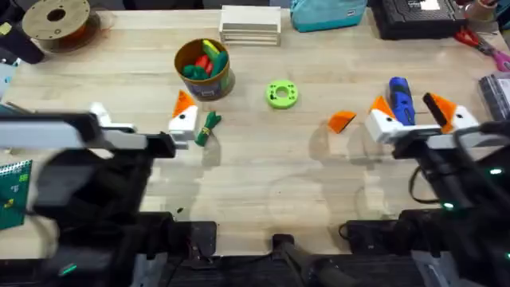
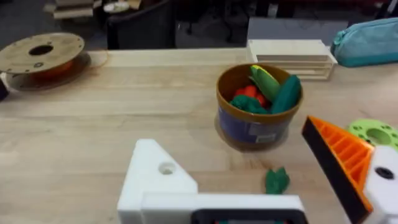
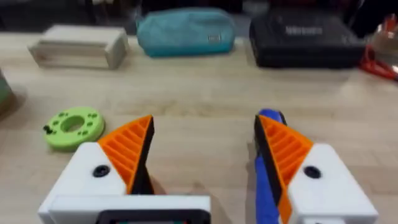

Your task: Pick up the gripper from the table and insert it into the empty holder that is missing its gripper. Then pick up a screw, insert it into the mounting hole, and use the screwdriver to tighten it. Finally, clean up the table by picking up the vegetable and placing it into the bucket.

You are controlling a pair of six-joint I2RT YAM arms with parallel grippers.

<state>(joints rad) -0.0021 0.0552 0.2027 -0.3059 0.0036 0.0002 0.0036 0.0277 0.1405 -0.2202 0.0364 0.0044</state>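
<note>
Left gripper [image 1: 185,119] low by bucket [image 1: 204,68], jaws apart — one white holder [image 2: 158,180] bare, its screw hole showing. Vegetable [image 1: 209,127] lies just beside it. Mid-table, loose orange gripper [image 1: 342,120] rests alone on wood; I judge it light, stiff, slick-sided — pinch across flat flanks, not ribs. Right gripper [image 1: 414,114] jaws apart, straddling blue screwdriver [image 1: 400,99].

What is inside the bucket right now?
The bucket holds toy produce: a red piece, dark green pieces and a yellow-green one. Anything beneath them is covered.
</note>
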